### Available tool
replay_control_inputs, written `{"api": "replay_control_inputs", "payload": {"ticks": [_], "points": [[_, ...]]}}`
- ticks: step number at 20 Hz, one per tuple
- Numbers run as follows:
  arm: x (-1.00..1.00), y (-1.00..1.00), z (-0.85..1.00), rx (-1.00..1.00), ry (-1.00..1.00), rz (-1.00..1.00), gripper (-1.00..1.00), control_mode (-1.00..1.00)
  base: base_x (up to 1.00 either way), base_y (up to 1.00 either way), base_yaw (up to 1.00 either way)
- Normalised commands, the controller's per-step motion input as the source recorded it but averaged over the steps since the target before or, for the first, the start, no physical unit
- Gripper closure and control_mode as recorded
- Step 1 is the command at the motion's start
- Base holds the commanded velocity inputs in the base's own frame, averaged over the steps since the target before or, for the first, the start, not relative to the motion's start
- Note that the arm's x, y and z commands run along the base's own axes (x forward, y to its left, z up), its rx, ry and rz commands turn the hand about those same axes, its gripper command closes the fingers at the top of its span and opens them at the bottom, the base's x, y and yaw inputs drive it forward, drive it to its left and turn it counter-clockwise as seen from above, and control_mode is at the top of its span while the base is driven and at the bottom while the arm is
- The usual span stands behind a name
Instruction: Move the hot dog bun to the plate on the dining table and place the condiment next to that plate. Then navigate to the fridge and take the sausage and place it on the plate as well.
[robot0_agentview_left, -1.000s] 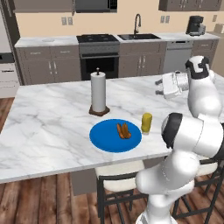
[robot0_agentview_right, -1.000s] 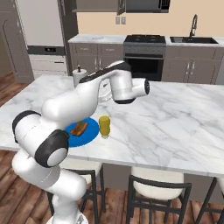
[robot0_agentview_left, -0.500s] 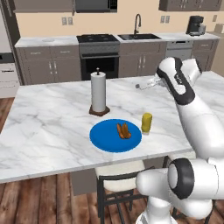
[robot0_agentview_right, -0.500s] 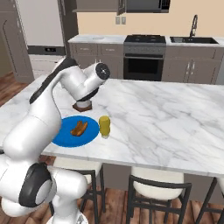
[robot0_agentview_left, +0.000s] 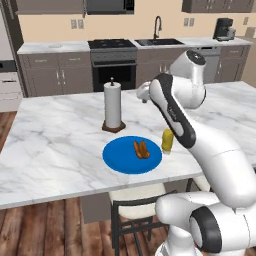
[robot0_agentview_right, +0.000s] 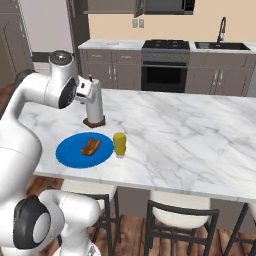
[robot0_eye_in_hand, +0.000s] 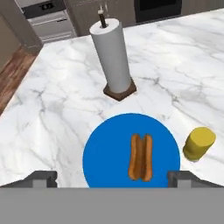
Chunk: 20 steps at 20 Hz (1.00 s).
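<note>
The hot dog bun (robot0_eye_in_hand: 141, 156) lies lengthwise on the round blue plate (robot0_eye_in_hand: 105, 157) on the marble dining table (robot0_eye_in_hand: 57, 109). In the left base view the bun (robot0_agentview_left: 141, 149) is just right of the plate's (robot0_agentview_left: 120, 157) middle. The yellow condiment bottle (robot0_eye_in_hand: 199, 143) stands upright just right of the plate, and the right base view shows the condiment (robot0_agentview_right: 119, 144) close by its rim. My gripper (robot0_eye_in_hand: 112, 177) hovers above the plate's near edge, looking down on it, open with nothing between its fingertips (robot0_eye_in_hand: 41, 178). The left base view has the gripper (robot0_agentview_left: 142, 93) high beside the paper towel roll. The sausage is out of view.
A white paper towel roll (robot0_eye_in_hand: 113, 57) on a dark wooden base stands just behind the plate. Stools (robot0_agentview_right: 182, 220) are tucked under the table's near edge. Beyond the table are cabinets, an oven (robot0_agentview_left: 115, 65) and a sink (robot0_agentview_left: 159, 40); the fridge (robot0_agentview_right: 46, 20) is at the far left.
The arm has swung from the table's right side leftward to above the plate and paper towel roll. The jaws stayed open. Plate, bun and condiment have not moved.
</note>
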Motion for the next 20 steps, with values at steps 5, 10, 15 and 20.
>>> {"api": "replay_control_inputs", "payload": {"ticks": [5,10,15,20], "points": [[-0.92,-0.01,-0.01,-0.21,0.21,-0.10,-1.00,-1.00,0.00,0.00,0.00],[-0.79,-0.03,-0.04,-0.21,0.07,-0.01,-1.00,-1.00,0.00,0.00,0.00],[-0.58,0.00,-0.02,-0.14,-0.03,0.03,-1.00,-1.00,0.00,0.00,0.00],[-0.36,0.00,-0.14,0.00,-0.01,0.01,-1.00,-1.00,0.00,0.00,0.00]]}}
